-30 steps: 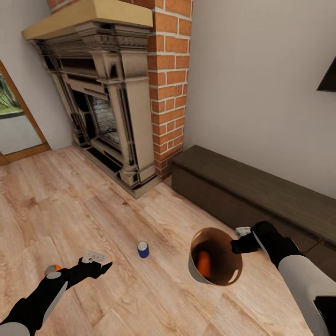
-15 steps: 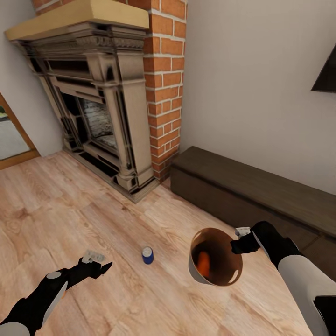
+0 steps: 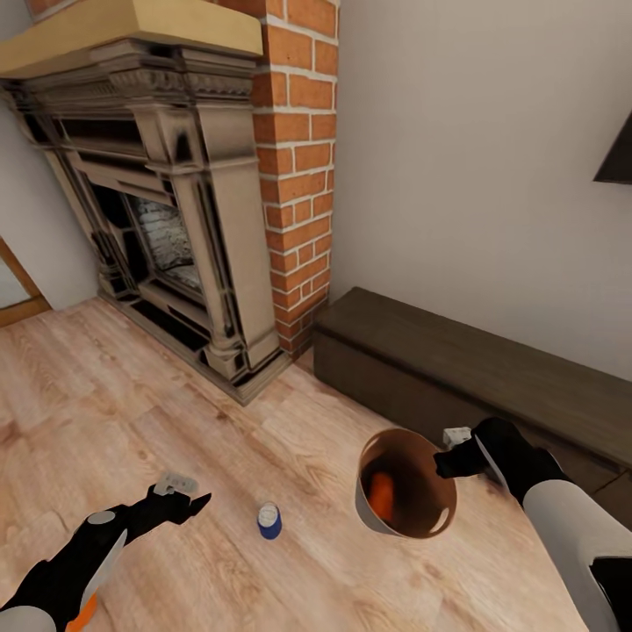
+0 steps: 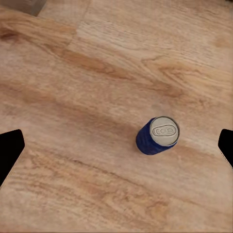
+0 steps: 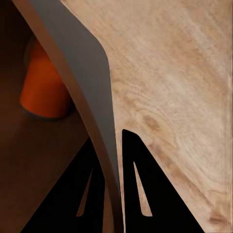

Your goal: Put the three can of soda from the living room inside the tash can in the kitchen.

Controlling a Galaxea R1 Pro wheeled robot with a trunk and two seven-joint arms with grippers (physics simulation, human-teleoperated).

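While the right gripper (image 3: 444,459) pinches the trash can (image 3: 369,509) rim, orange can (image 3: 382,494) inside, left gripper (image 3: 186,505) hangs wide open near the blue can (image 3: 269,520).

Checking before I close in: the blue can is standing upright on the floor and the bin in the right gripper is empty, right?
Not quite. The blue can does stand upright on the floor, but the bin in the right gripper holds an orange can, as the right wrist view shows.

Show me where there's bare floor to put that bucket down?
Open planks lie between the fireplace and the blue can, and between that can and the held bin. It is tighter beside the dark bench, and around the left gripper near the can.
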